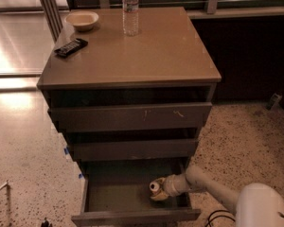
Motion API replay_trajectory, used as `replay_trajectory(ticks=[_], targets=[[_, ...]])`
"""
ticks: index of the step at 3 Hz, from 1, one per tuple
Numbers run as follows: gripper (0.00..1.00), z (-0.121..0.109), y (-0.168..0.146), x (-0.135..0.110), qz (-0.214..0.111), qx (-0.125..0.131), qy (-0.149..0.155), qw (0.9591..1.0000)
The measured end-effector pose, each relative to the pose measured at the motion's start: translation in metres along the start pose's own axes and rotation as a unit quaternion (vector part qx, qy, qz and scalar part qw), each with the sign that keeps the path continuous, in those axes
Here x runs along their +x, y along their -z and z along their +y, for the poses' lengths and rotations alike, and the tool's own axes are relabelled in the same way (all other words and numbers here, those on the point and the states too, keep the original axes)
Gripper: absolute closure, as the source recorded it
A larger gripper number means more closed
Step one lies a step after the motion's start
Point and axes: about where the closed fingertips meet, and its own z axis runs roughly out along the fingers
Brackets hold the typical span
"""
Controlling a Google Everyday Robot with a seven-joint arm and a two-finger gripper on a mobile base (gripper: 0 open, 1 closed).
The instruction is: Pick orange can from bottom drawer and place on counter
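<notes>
The orange can point(155, 187) is inside the bottom drawer point(114, 196), in its right part, close to the right wall. Its silver top shows as a small bright circle and is turned upward, so the can is upright. The end effector point(160, 193) is in the drawer directly at the can, touching it from the right side and from below. It is not possible to tell if the end effector is pinching the can or only lies against it. The pale arm point(213, 188) comes from the white body of the robot point(262, 207) at the lower right corner and reaches over the right side of the drawer.

The bottom drawer is pulled out far, and its flat front is near the lower border of the view. The middle drawer point(132, 149) and the top drawer point(130, 117) above it are each pulled out a little.

On the bench point(165, 51) a clear water bottle point(130, 11) stands upright near the back edge. A pale bowl point(82, 20) is at the back left corner. A dark remote control point(71, 47) lies near the left edge, in front of the bowl. The cabinet stands on a speckled floor point(246, 136).
</notes>
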Motion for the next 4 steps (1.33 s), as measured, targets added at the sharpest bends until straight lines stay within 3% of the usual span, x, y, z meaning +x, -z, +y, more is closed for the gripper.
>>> replay_trajectory(ticks=[1,2,3,4], targets=[[1.00,0.007,0.030,-0.036,-0.002,-0.004,0.017,0.9998],[1.00,0.020,0.079,-0.096,0.000,-0.005,0.028,0.9996],[1.00,0.051,0.128,-0.177,-0.008,-0.011,0.033,0.9994],[1.00,0.044,0.158,-0.210,0.006,0.006,0.063,0.9980]])
